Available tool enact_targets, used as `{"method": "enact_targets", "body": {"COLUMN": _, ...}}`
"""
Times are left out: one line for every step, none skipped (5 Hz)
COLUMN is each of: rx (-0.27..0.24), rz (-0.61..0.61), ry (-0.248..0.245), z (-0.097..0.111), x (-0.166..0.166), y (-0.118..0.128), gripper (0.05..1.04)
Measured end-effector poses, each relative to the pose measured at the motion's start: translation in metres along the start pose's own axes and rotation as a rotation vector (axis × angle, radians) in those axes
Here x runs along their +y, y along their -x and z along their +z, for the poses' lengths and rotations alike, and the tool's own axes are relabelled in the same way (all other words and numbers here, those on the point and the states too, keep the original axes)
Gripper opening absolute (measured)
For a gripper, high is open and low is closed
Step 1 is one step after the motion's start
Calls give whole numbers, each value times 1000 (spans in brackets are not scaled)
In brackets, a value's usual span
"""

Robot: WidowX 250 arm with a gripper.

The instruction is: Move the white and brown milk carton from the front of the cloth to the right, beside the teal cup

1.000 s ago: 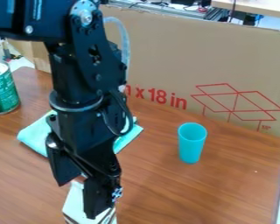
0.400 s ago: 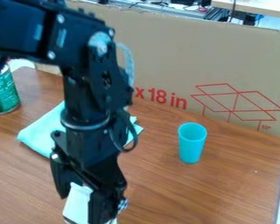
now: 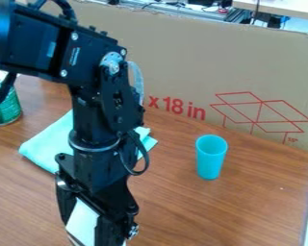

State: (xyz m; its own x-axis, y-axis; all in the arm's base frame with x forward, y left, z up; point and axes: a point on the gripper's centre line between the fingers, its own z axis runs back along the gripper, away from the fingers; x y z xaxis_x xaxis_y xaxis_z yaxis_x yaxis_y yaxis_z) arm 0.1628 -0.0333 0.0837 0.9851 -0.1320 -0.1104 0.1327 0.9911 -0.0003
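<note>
Slowly, the claw [image 3: 87, 232] at seven o'clock, fingers wide apart, likely works best with the white thing [image 3: 81, 217] right between them before it squeezes.

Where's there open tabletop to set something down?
Bare wood lies in front of the blue cup and rightward to the edge of the table. Crowded at left: end effector over a white item, teal cloth behind, green can beyond.
</note>
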Motion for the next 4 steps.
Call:
{"method": "enact_targets", "body": {"rx": -39, "rz": -6, "ry": 11, "z": 12, "x": -6, "y": 1, "gripper": 852}}
{"method": "enact_targets", "body": {"rx": -111, "rz": -47, "ry": -6, "z": 36, "x": -19, "y": -8, "gripper": 852}}
{"method": "enact_targets", "body": {"rx": -154, "rz": -55, "ry": -3, "z": 51, "x": -26, "y": -24, "gripper": 852}}
{"method": "enact_targets", "body": {"rx": -166, "rz": -74, "ry": 29, "z": 51, "x": -38, "y": -55, "gripper": 852}}
